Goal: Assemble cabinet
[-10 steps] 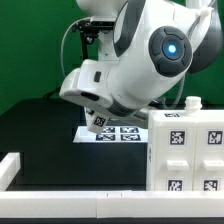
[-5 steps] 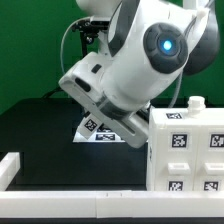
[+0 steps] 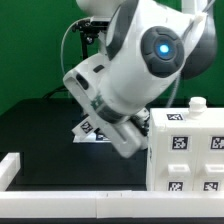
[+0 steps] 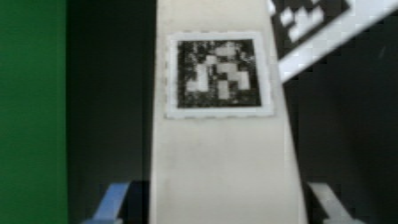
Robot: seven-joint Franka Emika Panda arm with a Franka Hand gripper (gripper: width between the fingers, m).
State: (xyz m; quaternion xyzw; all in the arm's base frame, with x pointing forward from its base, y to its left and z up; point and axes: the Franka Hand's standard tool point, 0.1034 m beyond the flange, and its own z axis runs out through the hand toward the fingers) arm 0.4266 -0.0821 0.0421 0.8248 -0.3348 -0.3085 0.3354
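The white cabinet stands at the exterior view's right, with black-and-white tags on its front and a small white block on top. My gripper hangs low at the cabinet's left side, its fingertips hidden by the hand. In the wrist view a long white tagged panel runs between my fingers. A dark gap shows on each side of it, but the gripper is closed on the panel.
The marker board lies on the black table behind the arm; its corner also shows in the wrist view. A low white rail runs along the front and left. A green wall is behind.
The arm has swung down and slightly toward the exterior view's left. The cabinet has shifted slightly.
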